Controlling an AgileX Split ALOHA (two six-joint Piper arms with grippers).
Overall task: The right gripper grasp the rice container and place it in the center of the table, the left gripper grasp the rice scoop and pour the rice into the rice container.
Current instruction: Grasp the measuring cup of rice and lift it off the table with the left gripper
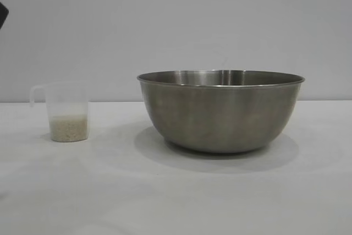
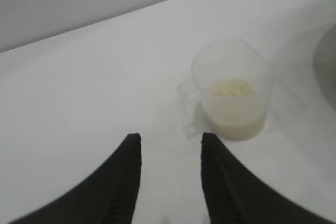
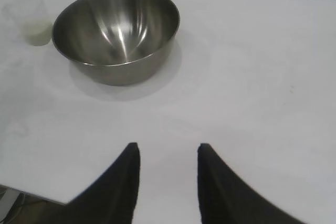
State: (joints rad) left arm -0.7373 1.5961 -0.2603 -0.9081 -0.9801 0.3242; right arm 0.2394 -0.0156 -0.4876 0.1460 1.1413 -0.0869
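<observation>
At the far left edge of the exterior view we see only a dark sliver of an arm, high above the table [image 1: 176, 202]. Just right of that, the rice scoop [image 1: 67, 111] stands upright on the white surface, its loop handle turned toward the left edge, with the rice [image 1: 69, 127] filling its lower part. In the left wrist view the left gripper [image 2: 171, 145] hangs over the table a short way from the scoop [image 2: 231, 90], its two black fingers parted with nothing between them, and the handle faces roughly toward them. Moving right, well apart from the scoop, the rice container [image 1: 220, 111] sits upright near the middle of the table; its inside is bare steel in the right wrist view [image 3: 116, 32]. Farthest right, the right gripper [image 3: 168, 153] rests back from the bowl over open tabletop, its fingers likewise spread and empty, pointing toward the bowl with the scoop beyond it.
</observation>
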